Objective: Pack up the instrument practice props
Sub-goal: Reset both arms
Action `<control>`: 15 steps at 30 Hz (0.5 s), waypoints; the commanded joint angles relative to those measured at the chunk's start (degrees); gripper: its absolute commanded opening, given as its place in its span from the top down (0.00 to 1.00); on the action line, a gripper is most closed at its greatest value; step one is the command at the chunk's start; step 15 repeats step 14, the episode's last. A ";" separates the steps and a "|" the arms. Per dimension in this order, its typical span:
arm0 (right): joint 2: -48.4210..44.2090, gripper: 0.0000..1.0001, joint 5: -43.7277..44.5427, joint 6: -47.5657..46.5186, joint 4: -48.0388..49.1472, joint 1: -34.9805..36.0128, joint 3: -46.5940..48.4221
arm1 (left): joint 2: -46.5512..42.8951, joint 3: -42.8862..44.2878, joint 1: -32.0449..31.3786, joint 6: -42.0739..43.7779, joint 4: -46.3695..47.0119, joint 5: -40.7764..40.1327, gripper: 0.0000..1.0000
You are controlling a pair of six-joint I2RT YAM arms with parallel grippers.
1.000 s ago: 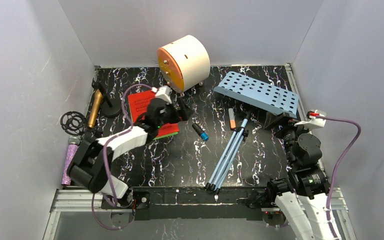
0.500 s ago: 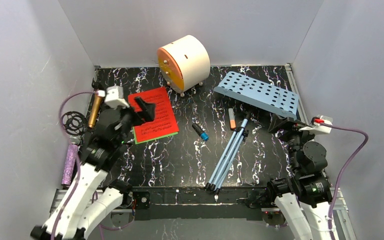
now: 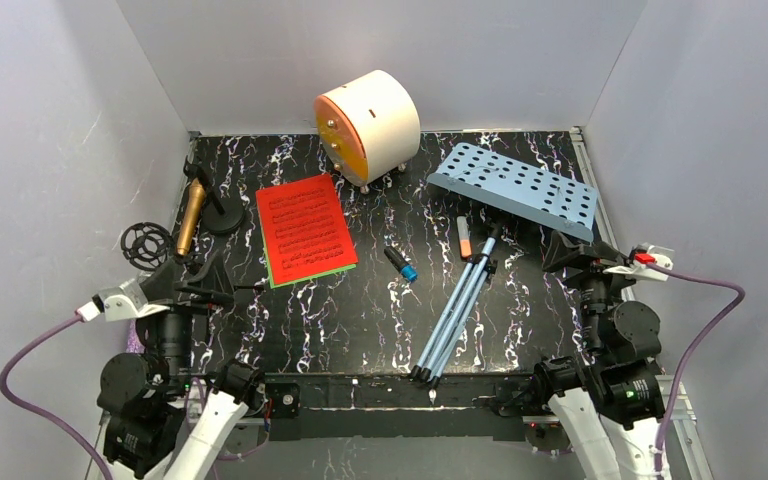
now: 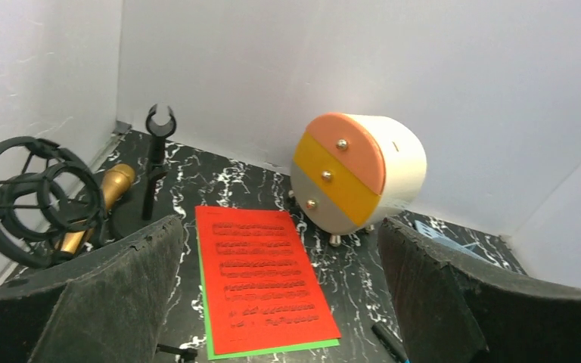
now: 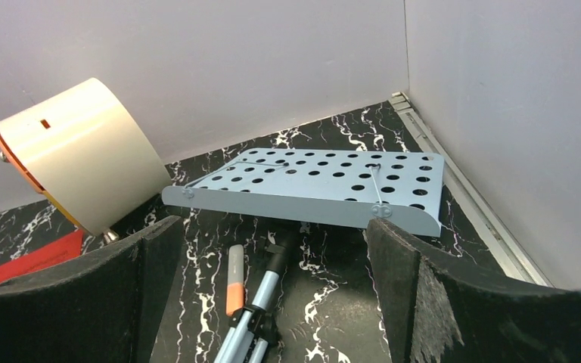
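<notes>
Left gripper [image 4: 278, 227] is hanging wide open over the near-left corner, gripping nothing. The right gripper [image 5: 271, 225] is doing the same at the near right, also empty. Nothing is being packed yet.

The counter [image 3: 380, 310] is carrying everything loose. The round drawer cabinet [image 3: 375, 120] is sitting at the back with its drawers looking shut; it is likely where things are going. The blue music stand [image 3: 515, 188] is lying at the right, its tray tilting and its folded legs reaching toward the near edge. The red sheet [image 3: 305, 228] is lying flat left of centre, and the green sheet [image 3: 310, 275] is peeking out beneath it. The black mic stand [image 3: 210, 205] is standing at the far left with the gold microphone [image 3: 190, 220] lying against it. The round black mount [image 3: 145, 243] is sitting just beside them. The purple microphone is mostly hiding behind the left arm. The orange marker [image 3: 463, 237] is lying beside the stand's legs, and the blue-tipped pen [image 3: 400, 265] is lying between the sheets and the legs.

Risks, as I am reading them:
- A grip far from the music stand's balance point is likely to swing the legs through the marker and pen.
- The flat sheets are giving little edge to pinch, so the red one may slide off the green.
- Pulling a drawer may drag the cabinet on its small feet.
- The microphones may roll if nudged.
</notes>
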 commanded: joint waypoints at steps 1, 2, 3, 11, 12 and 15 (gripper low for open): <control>-1.30 0.01 0.05 -0.88 3.40 0.29 -0.94 | -3.29 -4.23 0.24 2.38 -0.31 -3.84 0.02; -1.48 0.01 -0.03 -0.80 3.59 0.31 -1.39 | -3.90 -4.71 0.24 2.29 -0.13 -4.00 0.02; -1.66 0.01 -0.23 -0.84 3.94 0.31 -1.75 | -4.25 -4.92 0.22 2.36 -0.21 -3.81 0.02; -2.61 0.01 -0.65 -1.07 4.85 0.30 -2.91 | -4.97 -5.26 0.19 2.52 0.51 -3.36 0.02; -2.91 0.01 -0.57 -1.23 5.12 0.30 -3.14 | -4.99 -5.53 0.23 2.47 0.59 -2.95 0.02; -3.29 0.01 -0.55 -1.30 5.49 0.31 -3.51 | -5.01 -6.10 0.24 2.49 1.00 -2.06 0.02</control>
